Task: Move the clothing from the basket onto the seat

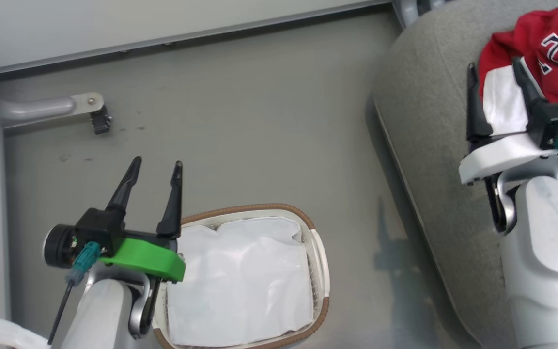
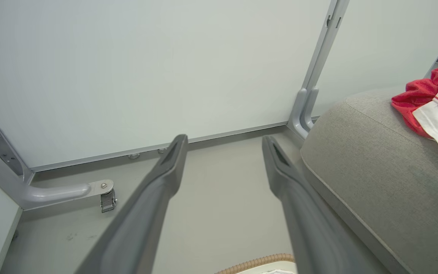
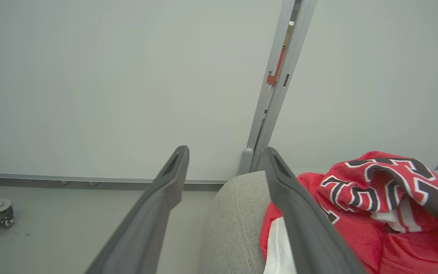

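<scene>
Clothing: red garment [image 1: 550, 53] with a white panel and a black-and-white logo, bunched in the upper right of the head view, lying on the seat
Seat: grey cushion [image 1: 424, 121] running down the right side of the head view; the garment lies close to its rounded corner
Basket: cream tub [image 1: 322, 271] at bottom centre of the head view; inside it I see just the white liner cloth [image 1: 240, 281], no red fabric
Left gripper: [image 1: 157, 162] lower left of the head view, beside the basket rim, fingers spread wide, holding nothing, aimed at bare floor [image 1: 240, 121]
Right gripper: [image 1: 494, 64] upper right of the head view, over the seat, fingers spread and released; in the right wrist view one finger crosses the garment, contact cannot be told
Progress (judgement): transfer looks finished
Risk 1: a fingertip catching a fold as the right arm draws back would drag the soft garment towards the seat edge and onto the floor
Risk 2: taking the liner cloth for clothing would send the left gripper after the wrong cloth and could tip the light basket
</scene>
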Robot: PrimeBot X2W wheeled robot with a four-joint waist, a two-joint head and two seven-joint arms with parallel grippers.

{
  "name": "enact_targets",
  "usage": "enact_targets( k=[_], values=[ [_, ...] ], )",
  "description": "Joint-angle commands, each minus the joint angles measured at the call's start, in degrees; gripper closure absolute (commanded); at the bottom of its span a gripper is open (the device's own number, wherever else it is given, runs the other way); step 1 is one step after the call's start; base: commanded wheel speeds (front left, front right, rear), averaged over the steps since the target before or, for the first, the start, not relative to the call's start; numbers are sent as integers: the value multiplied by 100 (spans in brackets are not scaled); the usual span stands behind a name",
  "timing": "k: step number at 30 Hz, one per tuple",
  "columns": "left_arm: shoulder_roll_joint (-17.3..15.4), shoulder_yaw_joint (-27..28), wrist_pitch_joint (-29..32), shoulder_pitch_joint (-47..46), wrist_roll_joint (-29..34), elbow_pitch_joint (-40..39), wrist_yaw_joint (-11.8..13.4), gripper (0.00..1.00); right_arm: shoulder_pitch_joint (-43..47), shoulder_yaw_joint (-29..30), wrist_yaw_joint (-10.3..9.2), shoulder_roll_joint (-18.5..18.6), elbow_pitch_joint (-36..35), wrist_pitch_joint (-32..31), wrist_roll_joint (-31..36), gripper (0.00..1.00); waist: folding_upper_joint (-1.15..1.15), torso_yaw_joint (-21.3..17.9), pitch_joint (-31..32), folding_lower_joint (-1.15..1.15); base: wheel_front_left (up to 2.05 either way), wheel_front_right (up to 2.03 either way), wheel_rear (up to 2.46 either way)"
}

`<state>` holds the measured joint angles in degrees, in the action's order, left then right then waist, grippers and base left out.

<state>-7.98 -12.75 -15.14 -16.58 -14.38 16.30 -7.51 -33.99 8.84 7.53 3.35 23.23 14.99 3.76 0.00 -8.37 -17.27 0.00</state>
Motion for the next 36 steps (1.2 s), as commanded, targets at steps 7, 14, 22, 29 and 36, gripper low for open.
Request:
enact_targets(
  k=[7,14,22,29,36],
  values=[
    [182,666,1,446,337,203,45,0,631,-221,-8,-31,-16,27,-412,0,0,518,495,0,0,0,0],
    [287,1163,1,898,554,217,26,0,1254,-448,-8,-29,-98,28,-771,0,0,581,749,0,0,0,0],
    [410,1513,1,1376,617,143,7,0,1810,-602,-8,-32,-112,28,-941,0,0,536,1063,0,0,0,0],
    [455,1691,1,1740,519,137,1,0,2222,-783,-8,-34,-31,29,-1005,0,0,515,1313,0,0,0,0],
    [491,1680,1,2011,244,215,-2,0,2449,-891,-8,-32,23,29,-1058,0,0,522,1449,0,0,0,0]
  ],
)
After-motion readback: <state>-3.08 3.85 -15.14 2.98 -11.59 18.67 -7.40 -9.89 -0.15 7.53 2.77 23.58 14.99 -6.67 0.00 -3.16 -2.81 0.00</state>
